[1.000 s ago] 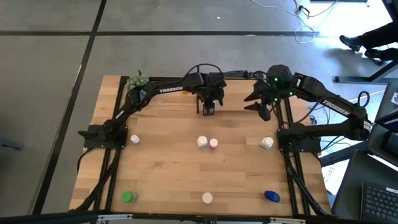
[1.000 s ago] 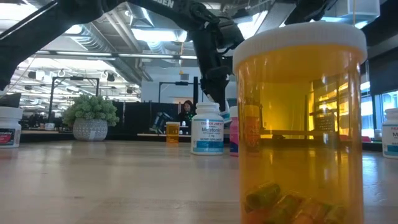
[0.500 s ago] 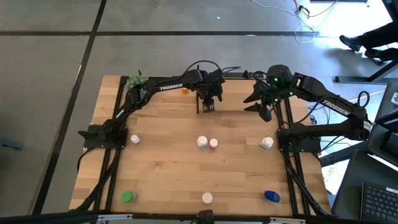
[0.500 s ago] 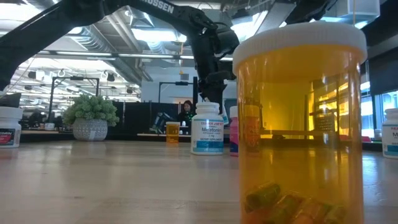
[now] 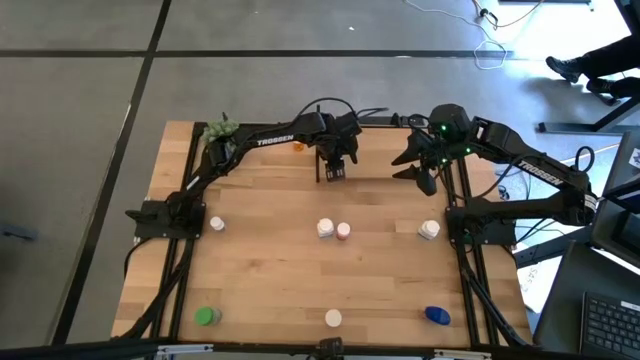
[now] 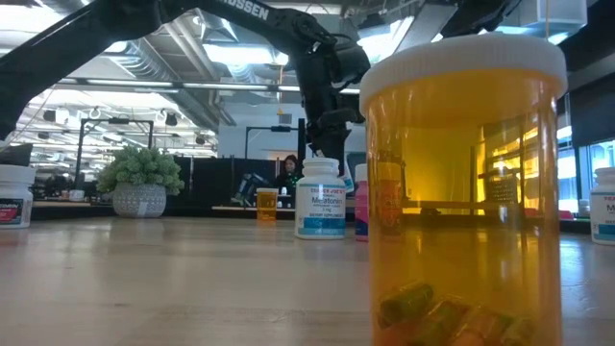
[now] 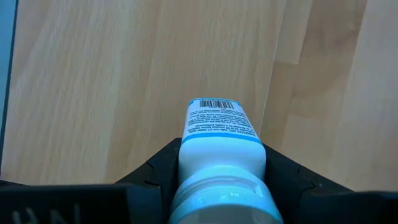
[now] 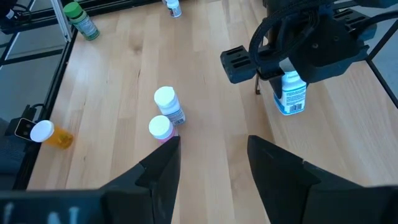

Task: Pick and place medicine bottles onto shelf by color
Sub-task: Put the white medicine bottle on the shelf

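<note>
My left gripper [image 5: 335,172] is over the far middle of the table, shut on a white bottle with a blue-edged label [image 7: 221,140], which also shows in the right wrist view [image 8: 291,93]. My right gripper [image 5: 418,170] is open and empty at the far right. A white bottle [image 5: 325,228] and a pink one [image 5: 343,231] stand mid-table. More white ones stand at the left [image 5: 217,224] and right [image 5: 429,230]. Green [image 5: 206,317], white-capped orange [image 5: 333,319] and blue [image 5: 436,316] bottles stand near the front edge. A small orange bottle [image 5: 298,146] is near the far edge. I cannot make out the shelf. My left gripper pinches the white bottle's upper part just below the cap [image 7: 186,163] between its two fingers [image 7: 155,168]. The fingers come from above, pointing down. The bottle hangs upright below them, its base [image 8: 290,112] down and seemingly just above the wood.
A green bushy plant [image 5: 221,130] stands at the far left corner. Black frame rails run along the table's left [image 5: 180,270], right and far edges. In the low view the white-capped orange bottle [image 6: 461,192] fills the foreground. A person [image 6: 289,171] shows in the room behind.
My left gripper has gone a little toward the table's far edge with the white bottle, uncovering the small orange bottle by the far edge, and has then kept still. The bottle stays upright in the hold.
</note>
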Controlling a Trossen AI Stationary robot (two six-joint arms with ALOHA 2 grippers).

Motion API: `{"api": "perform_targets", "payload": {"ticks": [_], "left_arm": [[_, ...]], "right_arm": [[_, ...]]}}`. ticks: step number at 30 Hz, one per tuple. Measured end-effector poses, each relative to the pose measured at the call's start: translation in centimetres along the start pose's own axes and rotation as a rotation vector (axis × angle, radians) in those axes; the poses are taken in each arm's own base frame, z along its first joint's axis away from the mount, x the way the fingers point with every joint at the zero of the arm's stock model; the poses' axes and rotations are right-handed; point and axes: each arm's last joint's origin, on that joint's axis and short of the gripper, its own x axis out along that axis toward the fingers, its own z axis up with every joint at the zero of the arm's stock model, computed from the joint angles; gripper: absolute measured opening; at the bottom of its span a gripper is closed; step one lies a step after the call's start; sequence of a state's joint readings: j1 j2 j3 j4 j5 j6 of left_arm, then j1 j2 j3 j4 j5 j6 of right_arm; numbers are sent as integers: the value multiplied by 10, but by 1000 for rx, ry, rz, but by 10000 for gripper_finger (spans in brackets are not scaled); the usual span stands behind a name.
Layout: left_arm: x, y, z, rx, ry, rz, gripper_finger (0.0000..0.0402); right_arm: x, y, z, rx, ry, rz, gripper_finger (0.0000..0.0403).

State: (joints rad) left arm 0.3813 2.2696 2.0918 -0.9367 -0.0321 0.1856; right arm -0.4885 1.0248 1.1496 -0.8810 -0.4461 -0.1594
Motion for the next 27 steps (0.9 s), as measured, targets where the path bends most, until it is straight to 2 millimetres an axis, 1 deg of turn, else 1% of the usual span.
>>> {"api": "perform_targets", "payload": {"ticks": [22,27], "left_arm": [[0,0,-3,-39,26,-4,158],[0,0,-3,-44,26,-4,170]], "right_arm": [[0,0,0,1,0,0,188],[0,0,0,1,1,0,188]]}}
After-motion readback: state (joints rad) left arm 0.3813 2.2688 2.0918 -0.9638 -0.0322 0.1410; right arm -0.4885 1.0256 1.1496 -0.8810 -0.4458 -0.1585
